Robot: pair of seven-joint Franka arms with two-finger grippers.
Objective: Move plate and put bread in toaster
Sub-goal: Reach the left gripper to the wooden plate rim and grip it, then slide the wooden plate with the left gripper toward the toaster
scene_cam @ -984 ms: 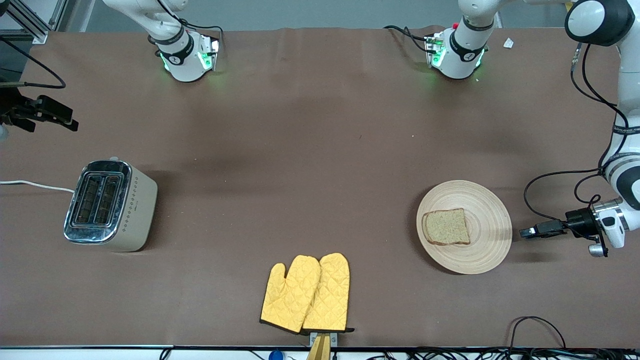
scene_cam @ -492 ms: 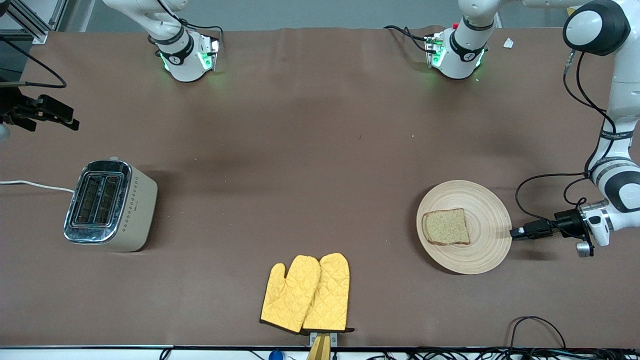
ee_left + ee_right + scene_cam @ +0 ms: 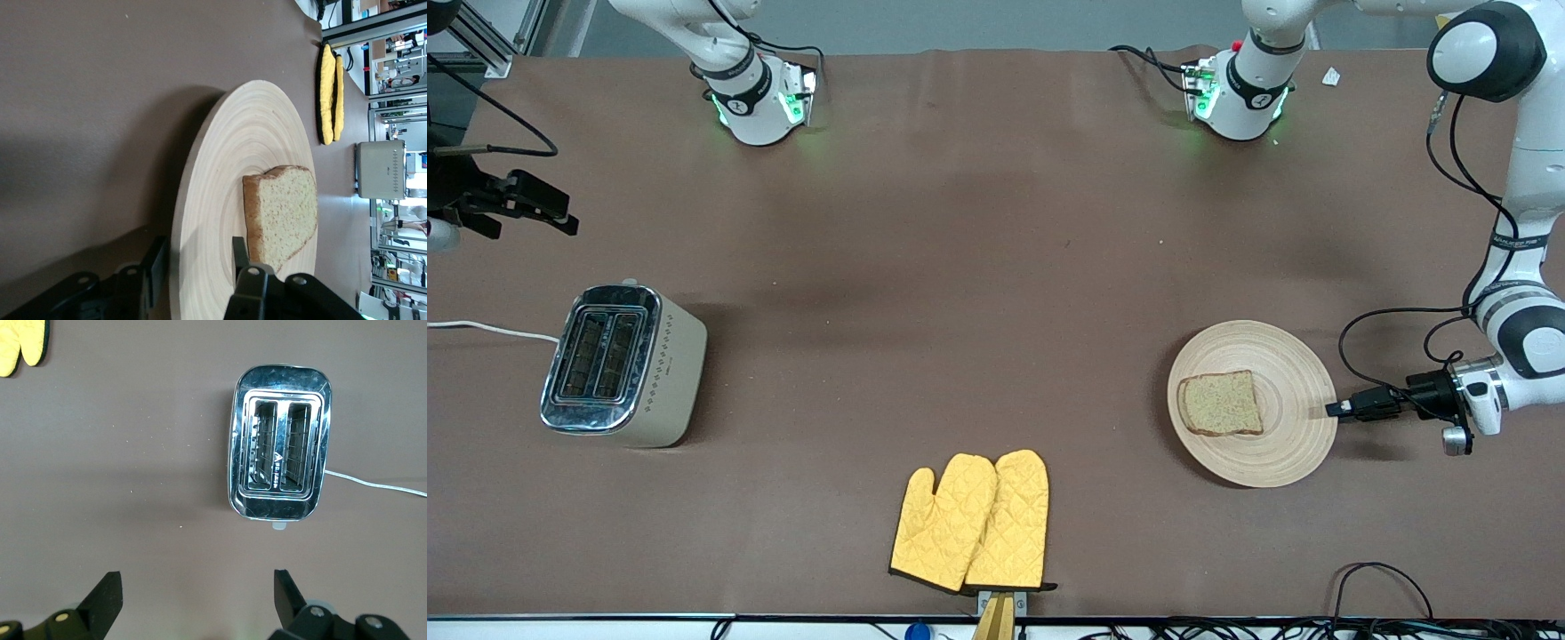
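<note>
Brown-covered table (image 3: pixel 996 267); left pincer (image 3: pixel 1330 410) spread astride plate (image 3: pixel 1303 418) rim; right pincer (image 3: pixel 569 221) spread above table near toaster (image 3: pixel 623 364).

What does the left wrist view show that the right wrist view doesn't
Only the left wrist view shows the plate with the bread on it, and the left gripper, open, straddling the plate's rim. Only the right wrist view shows the right gripper, open, up over the table above the toaster, looking down into both empty slots. Both show the toaster and the yellow oven mitts.
</note>
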